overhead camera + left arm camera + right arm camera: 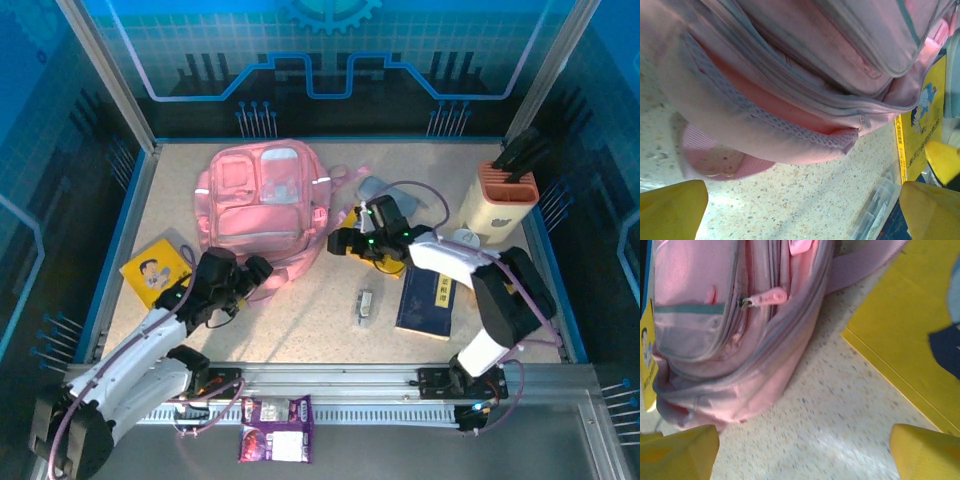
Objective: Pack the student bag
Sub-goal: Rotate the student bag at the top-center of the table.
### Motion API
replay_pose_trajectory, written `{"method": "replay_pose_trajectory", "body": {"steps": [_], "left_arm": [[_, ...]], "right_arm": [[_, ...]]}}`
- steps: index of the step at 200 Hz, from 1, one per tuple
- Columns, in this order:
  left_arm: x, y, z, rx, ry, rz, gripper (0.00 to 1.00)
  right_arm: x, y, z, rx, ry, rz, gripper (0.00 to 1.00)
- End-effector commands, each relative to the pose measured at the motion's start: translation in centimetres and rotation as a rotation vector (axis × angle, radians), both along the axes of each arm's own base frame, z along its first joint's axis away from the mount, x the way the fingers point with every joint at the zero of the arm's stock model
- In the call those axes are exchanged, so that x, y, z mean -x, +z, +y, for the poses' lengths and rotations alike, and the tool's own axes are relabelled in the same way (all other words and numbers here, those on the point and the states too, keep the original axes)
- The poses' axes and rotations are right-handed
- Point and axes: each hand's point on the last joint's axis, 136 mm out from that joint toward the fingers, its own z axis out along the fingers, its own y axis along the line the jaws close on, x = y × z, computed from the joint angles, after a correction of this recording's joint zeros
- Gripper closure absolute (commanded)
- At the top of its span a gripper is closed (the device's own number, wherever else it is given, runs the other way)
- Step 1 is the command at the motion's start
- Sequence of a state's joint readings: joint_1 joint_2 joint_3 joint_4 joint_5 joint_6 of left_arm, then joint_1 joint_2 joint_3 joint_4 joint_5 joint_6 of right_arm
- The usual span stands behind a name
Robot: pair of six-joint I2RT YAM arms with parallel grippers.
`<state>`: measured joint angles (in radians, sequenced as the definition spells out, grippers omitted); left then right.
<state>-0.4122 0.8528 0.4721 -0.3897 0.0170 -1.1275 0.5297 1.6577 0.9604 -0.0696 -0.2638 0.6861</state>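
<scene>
While both hold nothing, the left gripper [800,212] has its yellow fingers [670,210] spread wide, just off the six-o'clock edge of the student bag [258,195]. The right gripper [800,450] is likewise spread wide over the speckled table [840,415], at the bag's four o'clock. The bag lies flat, at eleven o'clock from the table's middle.
</scene>
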Motion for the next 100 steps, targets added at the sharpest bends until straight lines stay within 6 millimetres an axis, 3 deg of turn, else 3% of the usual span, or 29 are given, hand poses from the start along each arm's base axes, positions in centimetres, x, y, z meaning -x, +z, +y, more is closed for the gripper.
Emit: {"method": "replay_pose_trajectory", "body": {"steps": [1,60,84,100], "left_arm": [[-1.1,-0.4,-1.3,0.069,0.026,-0.020,0.01],[-2.9,-1.9,-1.8,0.050,0.035,-0.027,0.01],[-3.6,-2.4,-1.9,0.022,0.023,-0.029,0.01],[-4.1,-3.0,-1.5,-0.014,0.027,-0.020,0.01]], "right_arm": [[-1.5,0.6,2.8,-0.068,0.032,0.002,0.15],[-4.0,-2.9,5.0,0.009,0.006,0.057,0.22],[-5.2,-3.4,6.2,0.005,0.028,0.065,0.32],[-5.8,-3.8,6.5,0.020,0.033,0.060,0.45]]}}
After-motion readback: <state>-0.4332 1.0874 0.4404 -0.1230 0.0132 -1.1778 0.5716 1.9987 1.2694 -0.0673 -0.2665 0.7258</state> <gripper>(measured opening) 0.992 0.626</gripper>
